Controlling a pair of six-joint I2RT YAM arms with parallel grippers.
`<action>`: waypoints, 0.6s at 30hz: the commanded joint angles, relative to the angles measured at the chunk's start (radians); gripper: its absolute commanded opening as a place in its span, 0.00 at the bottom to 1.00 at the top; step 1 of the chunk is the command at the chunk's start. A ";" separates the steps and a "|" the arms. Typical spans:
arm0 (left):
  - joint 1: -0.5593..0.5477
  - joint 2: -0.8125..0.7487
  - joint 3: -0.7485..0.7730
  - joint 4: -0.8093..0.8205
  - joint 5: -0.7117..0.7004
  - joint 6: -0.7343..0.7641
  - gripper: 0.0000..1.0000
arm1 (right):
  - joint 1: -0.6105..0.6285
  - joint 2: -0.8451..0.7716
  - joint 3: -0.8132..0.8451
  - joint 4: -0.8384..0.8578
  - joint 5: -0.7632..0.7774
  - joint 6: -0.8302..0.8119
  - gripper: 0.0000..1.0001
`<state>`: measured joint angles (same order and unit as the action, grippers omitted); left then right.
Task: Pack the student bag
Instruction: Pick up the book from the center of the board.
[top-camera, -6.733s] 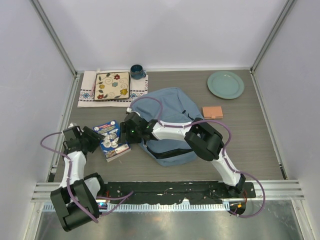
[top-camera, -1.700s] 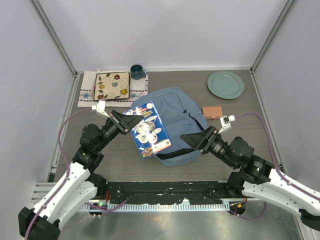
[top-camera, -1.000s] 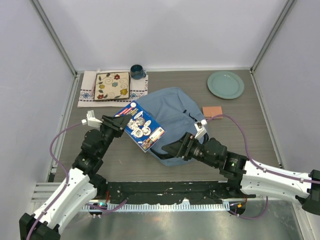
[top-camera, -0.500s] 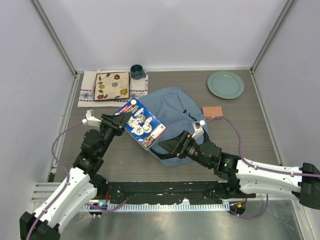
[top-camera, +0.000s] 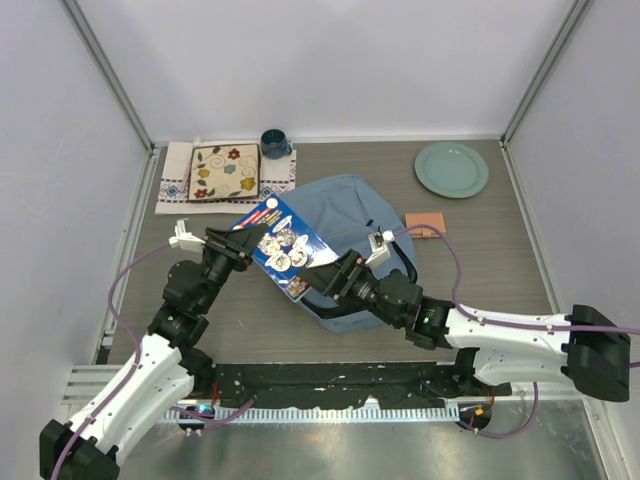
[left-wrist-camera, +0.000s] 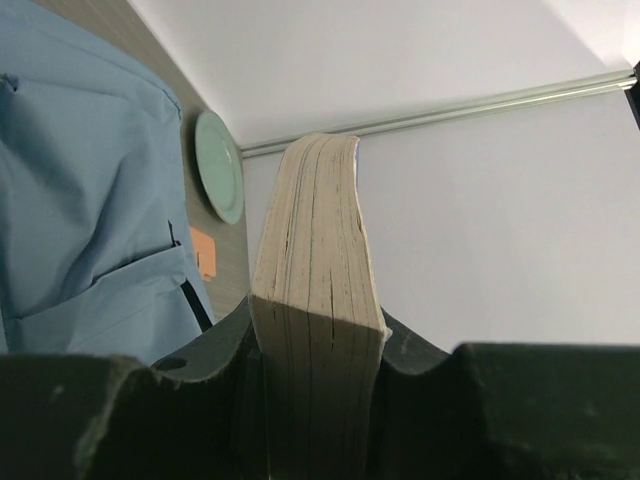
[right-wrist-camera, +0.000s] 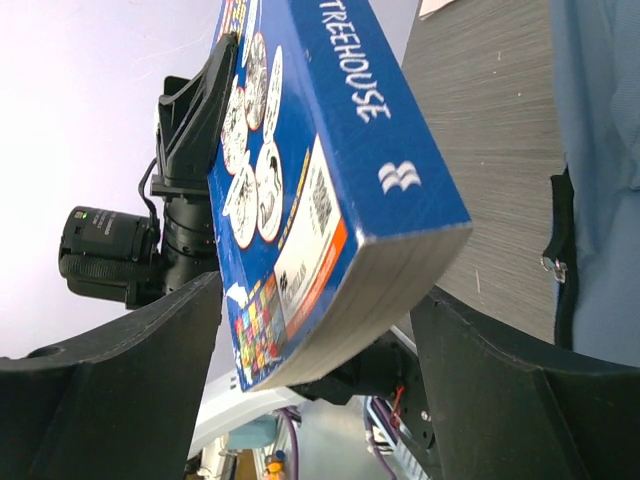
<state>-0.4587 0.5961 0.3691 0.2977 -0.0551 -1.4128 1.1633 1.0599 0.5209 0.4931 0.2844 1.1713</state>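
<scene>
Left gripper (top-camera: 243, 238) clamped on Treehouse paperback (top-camera: 283, 248), held off the worktop (top-camera: 500, 270). Right gripper (top-camera: 328, 268) spread wide around its free corner. Student bag (top-camera: 345, 205) just beneath both grippers. Orange pad (top-camera: 425, 224) and green plate (top-camera: 451, 169) off to right gripper's right.

- In the top view, the book (top-camera: 285, 245) covered the student bag (top-camera: 350, 205) at its 9 o'clock side, and the right arm (top-camera: 500, 335) hid much of the bag toward 6 o'clock.
- Whether the right gripper (top-camera: 330, 268) touched the book could not be told there.
- In the left wrist view, the book ran off at 6 o'clock and the bag at 9 o'clock; only a sliver of the salmon pad (left-wrist-camera: 203, 250) showed.
- In the right wrist view, the book's cover was cut off at 12 o'clock, its small print unreadable.
</scene>
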 joint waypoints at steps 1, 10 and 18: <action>-0.009 -0.010 0.019 0.152 0.014 -0.029 0.00 | -0.002 0.061 0.042 0.203 0.015 0.039 0.80; -0.015 -0.032 -0.010 0.152 0.000 -0.031 0.00 | -0.002 0.114 -0.007 0.383 0.074 0.099 0.43; -0.017 -0.004 -0.004 0.133 0.093 0.001 0.04 | -0.002 0.030 -0.033 0.320 0.156 0.044 0.01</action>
<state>-0.4683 0.5823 0.3489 0.3454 -0.0528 -1.4277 1.1641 1.1736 0.5007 0.7635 0.3252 1.2541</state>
